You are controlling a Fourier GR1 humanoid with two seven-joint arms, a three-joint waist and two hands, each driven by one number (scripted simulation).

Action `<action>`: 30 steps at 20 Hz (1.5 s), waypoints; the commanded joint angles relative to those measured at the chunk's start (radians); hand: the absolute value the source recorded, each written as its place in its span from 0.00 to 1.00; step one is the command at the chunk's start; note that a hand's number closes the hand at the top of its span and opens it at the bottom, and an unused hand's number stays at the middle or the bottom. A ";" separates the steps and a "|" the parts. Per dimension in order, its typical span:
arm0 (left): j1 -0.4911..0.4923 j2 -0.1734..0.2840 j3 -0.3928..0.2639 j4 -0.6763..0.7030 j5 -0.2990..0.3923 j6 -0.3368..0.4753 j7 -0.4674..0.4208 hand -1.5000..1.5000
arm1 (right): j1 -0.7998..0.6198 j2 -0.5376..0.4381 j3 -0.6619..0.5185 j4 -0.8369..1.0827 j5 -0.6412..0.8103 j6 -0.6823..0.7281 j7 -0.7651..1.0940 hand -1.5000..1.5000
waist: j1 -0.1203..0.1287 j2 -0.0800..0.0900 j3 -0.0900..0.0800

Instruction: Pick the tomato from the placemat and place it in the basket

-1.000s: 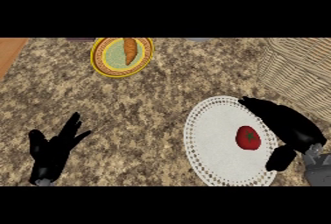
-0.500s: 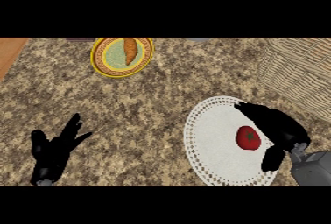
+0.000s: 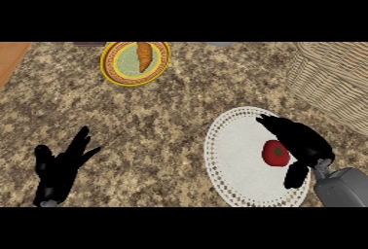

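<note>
Counter (image 3: 179, 112): a speckled brown stone top is seen across nearly the whole frame; a strip of orange-brown surface is seen at the upper left edge.

Placemat (image 3: 237, 146): a round white mat with a lacy rim is laid on the counter at the lower right of the frame.

Tomato (image 3: 275, 152): 1 red tomato with a small green top is seen lying on the placemat, right of the mat's middle, at the lower right of the frame.

Right hand (image 3: 305, 143): a black hand on a grey forearm is seen entering from the lower right corner. The hand is open, with fingers stretched toward the upper left above the tomato and the thumb below the tomato. The tomato sits in the gap between fingers and thumb; whether it is touched cannot be told, and nothing is curled round it.

Left hand (image 3: 59, 168): a black hand is seen at the lower left of the frame, open with fingers spread and pointing up and to the right, resting over the bare counter with nothing held.

Basket (image 3: 334, 78): a pale woven wicker basket is seen at the upper right edge, cut off by the frame, well apart from the tomato.

Plate (image 3: 119, 73): a round plate with a yellow rim is seen at the upper middle-left.

Croissant (image 3: 144, 56): 1 orange-brown croissant is laid on the plate.
</note>
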 commanded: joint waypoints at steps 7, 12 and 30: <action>-0.004 0.009 0.035 0.146 0.005 -0.054 0.013 0.50 | -0.038 0.013 0.054 0.013 0.137 -0.062 -0.061 1.00 | -0.003 0.011 -0.013; 0.036 0.006 0.024 0.060 0.008 -0.053 0.062 0.50 | -0.025 0.011 0.062 0.076 0.179 -0.102 -0.130 1.00 | 0.004 0.010 -0.012; 0.036 -0.022 -0.025 0.066 -0.031 -0.049 0.023 0.50 | -0.522 0.507 -0.368 0.246 0.327 -0.655 0.804 1.00 | 0.042 0.020 -0.009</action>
